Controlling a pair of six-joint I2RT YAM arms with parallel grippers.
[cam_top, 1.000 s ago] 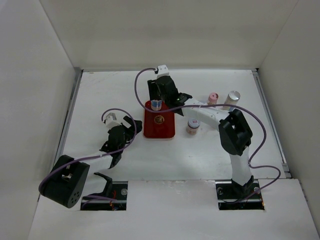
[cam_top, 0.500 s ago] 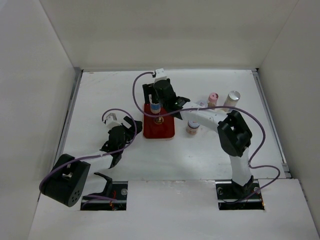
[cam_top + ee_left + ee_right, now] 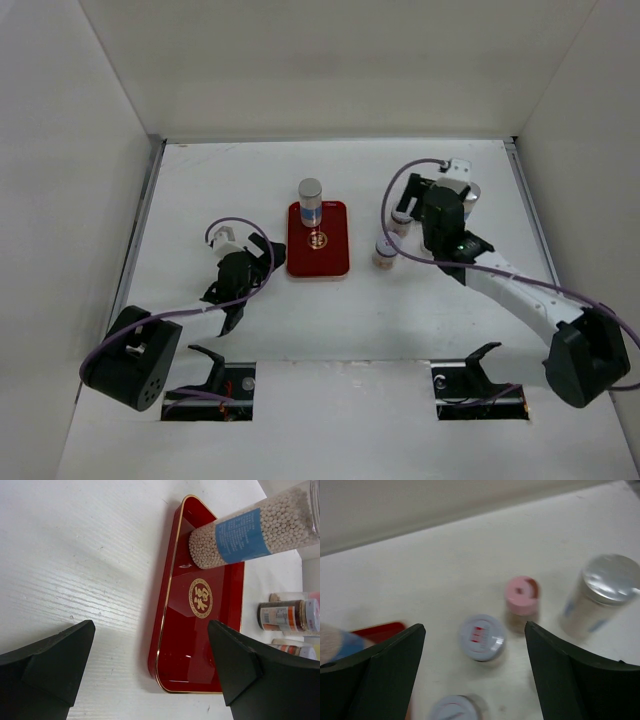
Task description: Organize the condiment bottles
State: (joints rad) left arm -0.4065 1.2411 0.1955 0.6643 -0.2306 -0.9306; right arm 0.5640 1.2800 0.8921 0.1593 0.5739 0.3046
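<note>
A grey-capped, blue-labelled bottle [image 3: 311, 201] of pale peppercorns stands at the far end of the red tray [image 3: 330, 262]; the left wrist view shows it [image 3: 250, 530] on the tray [image 3: 200, 645]. My right gripper [image 3: 420, 212] is open and empty, hovering over the bottles to the right of the tray. Below it, in the right wrist view, my right gripper [image 3: 475, 627] hangs over a blue-grey cap [image 3: 481, 637], a pink cap [image 3: 521, 594], a silver cap [image 3: 610, 575] and another pale cap [image 3: 454, 707]. My left gripper [image 3: 258, 260] is open and empty, left of the tray's near end.
One capped jar [image 3: 385, 252] stands just right of the tray. In the left wrist view a brown jar [image 3: 285, 616] lies past the tray. White walls enclose the table on three sides.
My right gripper let go of the blue-labelled bottle on the tray's far end and swung right, over the group of bottles. The left arm has not moved.
</note>
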